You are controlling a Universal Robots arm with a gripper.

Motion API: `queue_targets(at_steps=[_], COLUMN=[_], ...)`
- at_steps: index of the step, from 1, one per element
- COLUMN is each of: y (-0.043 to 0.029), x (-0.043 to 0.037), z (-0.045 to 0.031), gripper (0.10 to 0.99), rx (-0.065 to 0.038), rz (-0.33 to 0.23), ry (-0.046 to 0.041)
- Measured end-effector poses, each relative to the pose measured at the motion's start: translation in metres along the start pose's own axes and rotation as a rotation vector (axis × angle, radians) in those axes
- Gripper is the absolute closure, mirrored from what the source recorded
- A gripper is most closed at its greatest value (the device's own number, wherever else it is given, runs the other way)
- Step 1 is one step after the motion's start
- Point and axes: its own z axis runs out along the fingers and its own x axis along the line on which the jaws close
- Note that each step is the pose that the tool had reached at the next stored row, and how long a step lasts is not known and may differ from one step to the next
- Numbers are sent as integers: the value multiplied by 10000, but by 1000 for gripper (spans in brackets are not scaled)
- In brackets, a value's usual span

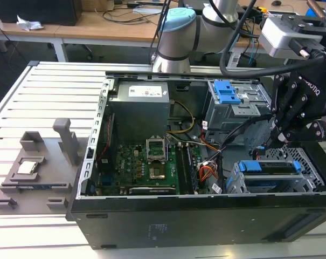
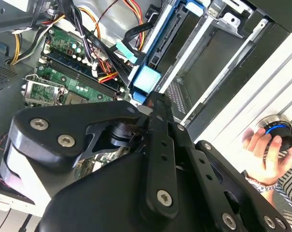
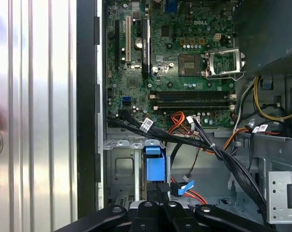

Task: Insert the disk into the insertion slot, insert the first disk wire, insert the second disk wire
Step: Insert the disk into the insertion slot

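Observation:
The disk [image 1: 270, 168], in its blue carrier, lies in the insertion slot [image 1: 234, 182], the low grey cage at the case's front corner on the exterior view's right. My gripper [image 1: 274, 139] hangs just behind that cage among the cables. In the first wrist view its fingers [image 3: 154, 193] are pressed together right at the blue end of the carrier [image 3: 154, 166], and I see nothing between them. A loose flat wire with a light-blue plug [image 3: 184, 187] lies beside the fingertips. The second wrist view shows the same plug [image 2: 124, 50] and the carrier end [image 2: 146, 79].
A taller grey cage with a blue latch [image 1: 227, 91] stands behind the gripper. A black cable bundle [image 3: 184, 140] crosses between the motherboard [image 1: 146, 167] and the cages. A person's hand [image 2: 261, 145] rests on a round button outside the case. A grey fixture [image 1: 33, 167] sits on the exterior view's left.

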Motion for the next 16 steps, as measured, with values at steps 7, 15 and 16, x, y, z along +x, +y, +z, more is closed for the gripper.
queue_targets(at_steps=[7,15,16], y=[-139,-295,-298], x=[-5,-13,-13], z=[-5,1,6], gripper=[980,980,980], rx=[-16,-38,-38], rz=[0,1,0], ry=[0,0,0])
